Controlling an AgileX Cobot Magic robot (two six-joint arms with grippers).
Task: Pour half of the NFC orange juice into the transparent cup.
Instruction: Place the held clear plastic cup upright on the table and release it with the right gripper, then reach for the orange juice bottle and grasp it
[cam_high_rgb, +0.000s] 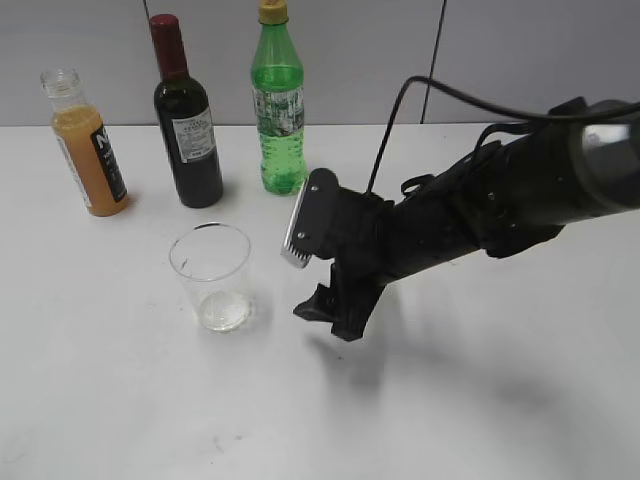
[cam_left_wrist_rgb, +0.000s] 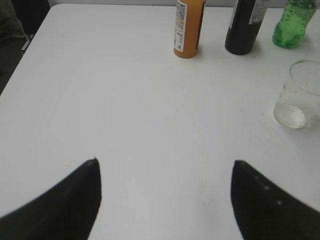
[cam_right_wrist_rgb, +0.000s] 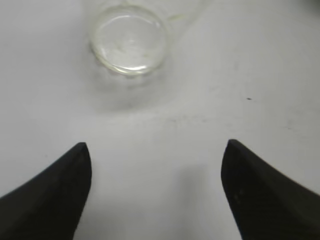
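**Three bottles and one cup on the worktop, both end effectors spread and empty**

Seen from the exterior view, three bottles stand upright in a row along the back of the white worktop (cam_high_rgb: 120, 400): the small clear capless plastic bottle of cloudy NFC orange juice (cam_high_rgb: 88, 150) with a black label at far left, a dark wine bottle with a red cap (cam_high_rgb: 185, 125) in the middle, and a green soda bottle with a yellow cap (cam_high_rgb: 278, 105) to the right. One transparent cup (cam_high_rgb: 212, 277), a clear thin-walled tumbler, stands upright in front of the row, apart from every bottle and holding no juice. One black arm reaches in from the right; its right end effector (cam_high_rgb: 325, 310) hangs just beside the cup on the cup's right, touching nothing.

From the left wrist view, the left end effector (cam_left_wrist_rgb: 165, 200) shows two dark fingers (cam_left_wrist_rgb: 60, 210) set wide apart over bare worktop, holding nothing. Juice bottle (cam_left_wrist_rgb: 187, 30), wine bottle (cam_left_wrist_rgb: 245, 25), soda bottle (cam_left_wrist_rgb: 292, 22) and cup (cam_left_wrist_rgb: 300, 95) lie well ahead of it.

From the right wrist view, the right end effector (cam_right_wrist_rgb: 155, 190) is likewise spread wide and empty, with the one cup (cam_right_wrist_rgb: 130, 37) just ahead of the gap between its fingers (cam_right_wrist_rgb: 55, 195), not touched.
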